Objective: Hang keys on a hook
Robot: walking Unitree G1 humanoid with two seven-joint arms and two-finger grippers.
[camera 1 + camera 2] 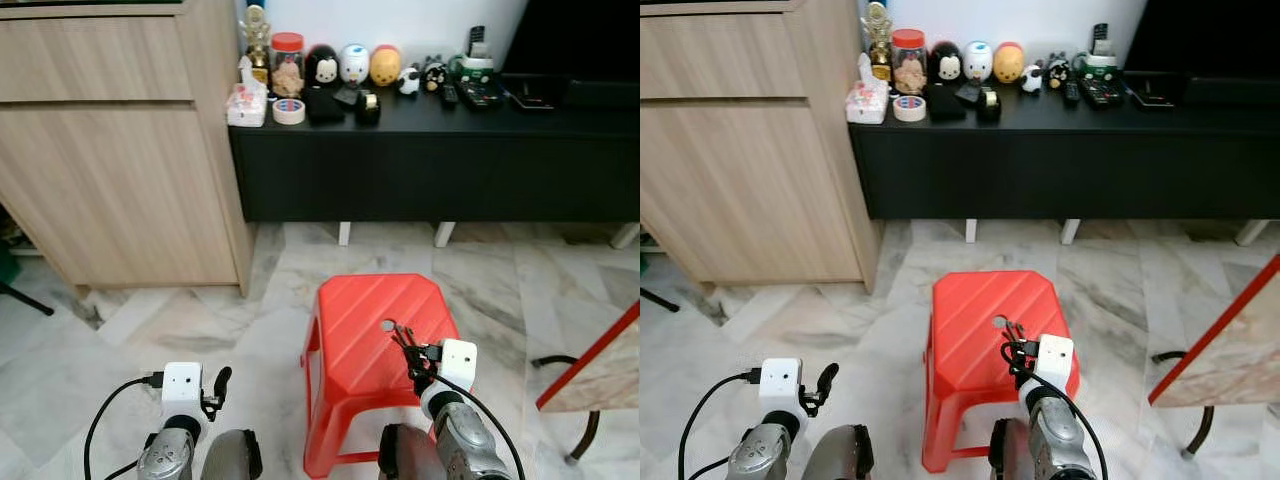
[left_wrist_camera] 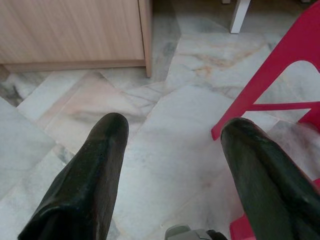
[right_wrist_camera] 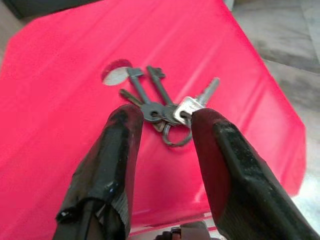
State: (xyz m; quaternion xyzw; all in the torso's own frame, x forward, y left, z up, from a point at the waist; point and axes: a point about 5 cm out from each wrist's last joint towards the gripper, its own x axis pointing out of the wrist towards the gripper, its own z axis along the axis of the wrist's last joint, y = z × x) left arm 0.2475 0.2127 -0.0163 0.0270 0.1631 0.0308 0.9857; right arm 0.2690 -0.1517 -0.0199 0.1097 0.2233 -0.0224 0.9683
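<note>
Your right gripper is spread apart, straddling the keys on the red stool at lower centre. They fan straight ahead of the fingertips, so it's nearer; left gripper hangs released.

A red plastic stool stood on the marbled tile floor. The right gripper hovered over its seat's right edge, near a round hole. The left gripper hung over the floor.
</note>
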